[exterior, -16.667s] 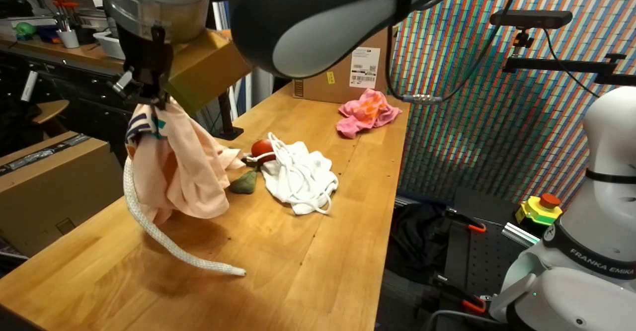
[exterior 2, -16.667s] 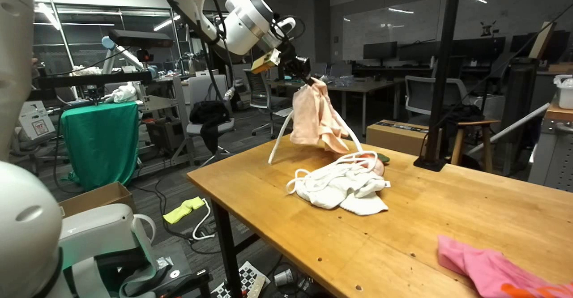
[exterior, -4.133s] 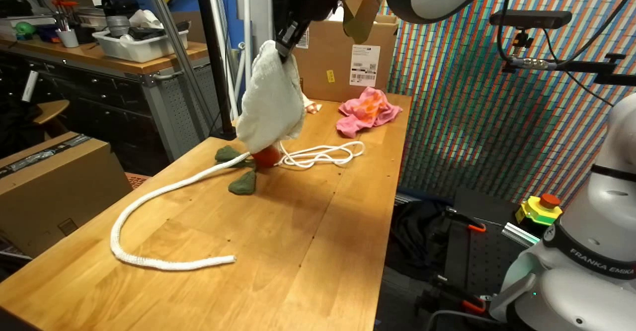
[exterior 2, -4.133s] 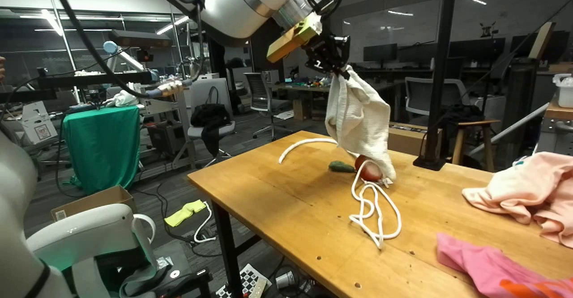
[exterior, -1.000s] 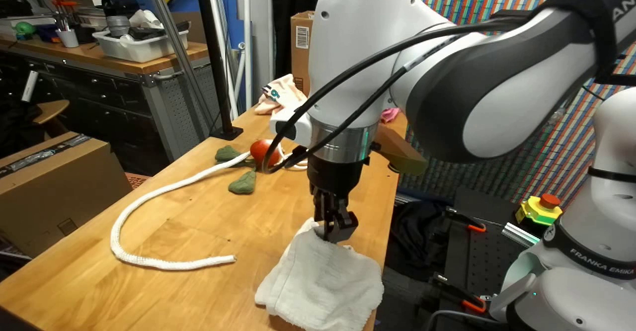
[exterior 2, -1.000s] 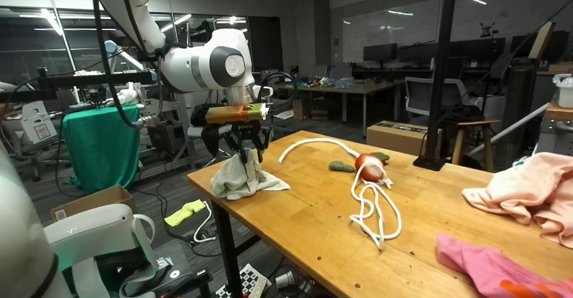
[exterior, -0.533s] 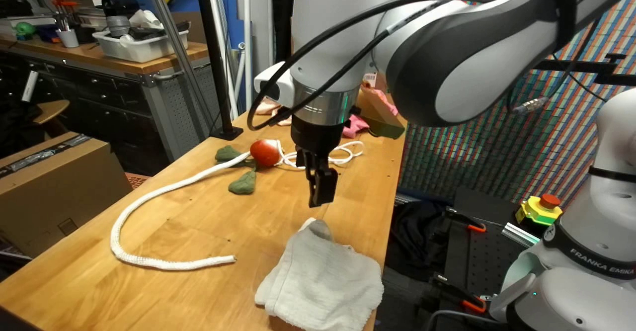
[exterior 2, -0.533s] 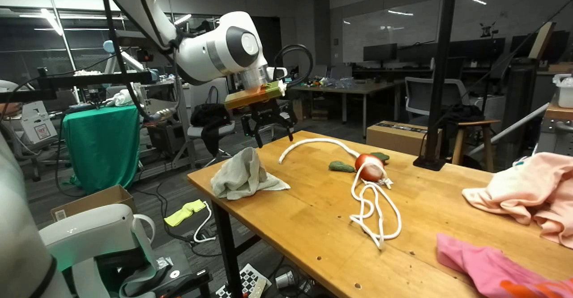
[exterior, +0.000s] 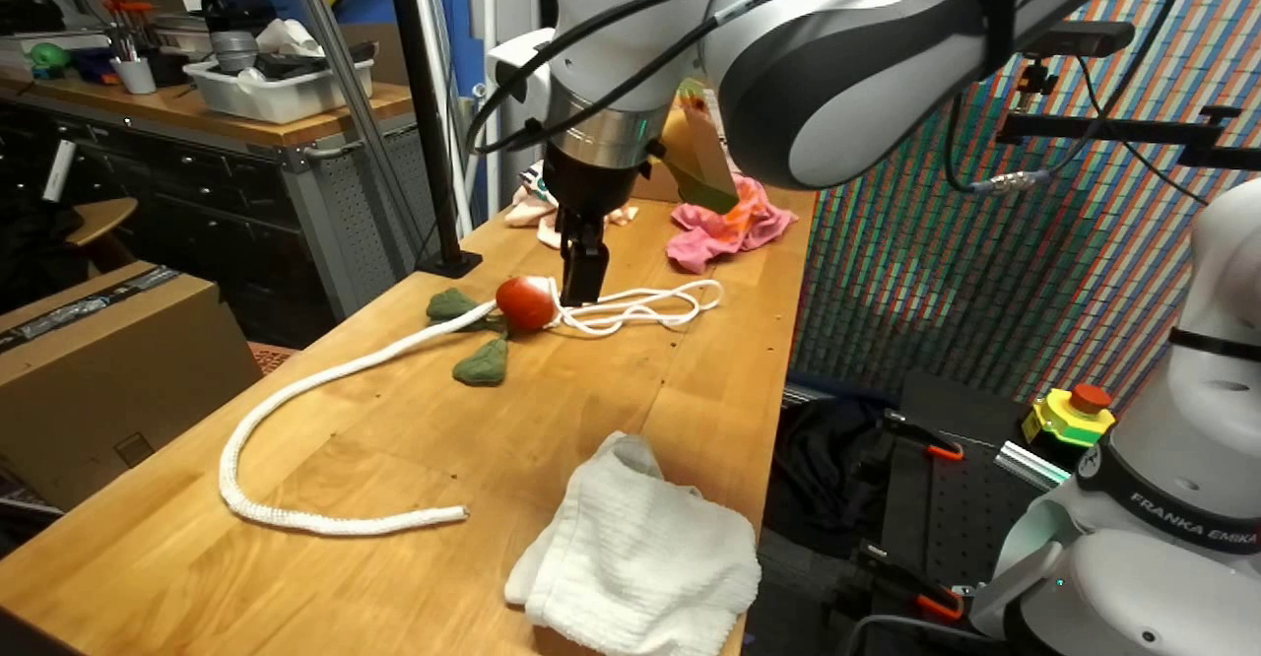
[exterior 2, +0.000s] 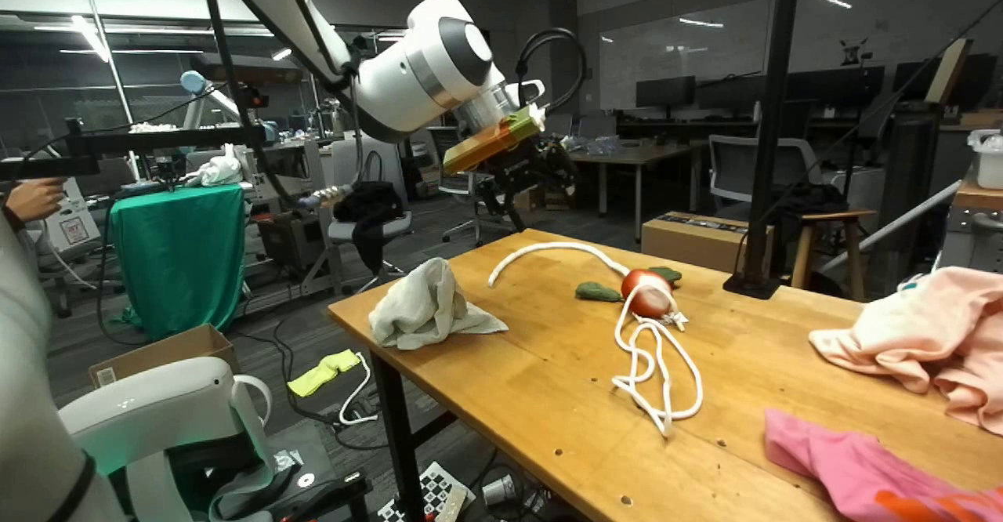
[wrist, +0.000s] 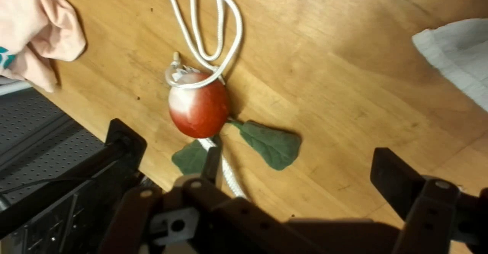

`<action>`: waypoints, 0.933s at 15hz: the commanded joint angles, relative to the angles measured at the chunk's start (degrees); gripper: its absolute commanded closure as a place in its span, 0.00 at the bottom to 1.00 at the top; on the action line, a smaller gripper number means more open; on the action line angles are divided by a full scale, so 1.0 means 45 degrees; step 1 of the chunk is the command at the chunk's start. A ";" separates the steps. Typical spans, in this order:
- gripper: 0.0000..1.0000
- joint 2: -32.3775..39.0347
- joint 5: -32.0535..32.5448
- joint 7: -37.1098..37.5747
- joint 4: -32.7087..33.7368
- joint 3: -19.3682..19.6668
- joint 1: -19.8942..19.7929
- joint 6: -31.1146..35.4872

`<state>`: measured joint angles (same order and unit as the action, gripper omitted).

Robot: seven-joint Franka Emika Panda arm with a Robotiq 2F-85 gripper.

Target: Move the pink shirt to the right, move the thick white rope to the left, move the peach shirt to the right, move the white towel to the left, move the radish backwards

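Gripper [wrist: 298, 159] is up in the air, fingers spread wide, nothing held. Radish [wrist: 200, 111] looks like the remaining step: in an exterior view it sits toward the far edge of the table [exterior 2: 533, 381], right of the gripper and lower. Wrist view: it lies far-left, outside the gap, beyond the left finger [wrist: 211, 163]; only one leaf [wrist: 272, 145] shows between the fingers. Long axis runs far-left tip to near-right leaves, skewed to the closing line, so I'd shift left and far and probably twist before descending. Snag risk: thin white string [wrist: 238, 27] loops over the tip; thick white rope [wrist: 230, 176] meets the leaf end.
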<state>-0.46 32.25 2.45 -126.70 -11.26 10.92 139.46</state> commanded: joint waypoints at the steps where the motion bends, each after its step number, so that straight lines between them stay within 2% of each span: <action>1: 0.00 0.0980 0.1287 0.1509 0.1058 0.0321 -0.0266 0.0697; 5: 0.00 0.2149 0.1655 0.2414 0.1978 0.0840 -0.0316 0.1055; 14: 0.00 0.4636 0.0174 0.2099 0.4038 0.1798 -0.0182 0.0759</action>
<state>16.65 34.62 11.94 -113.18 -4.56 9.57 143.29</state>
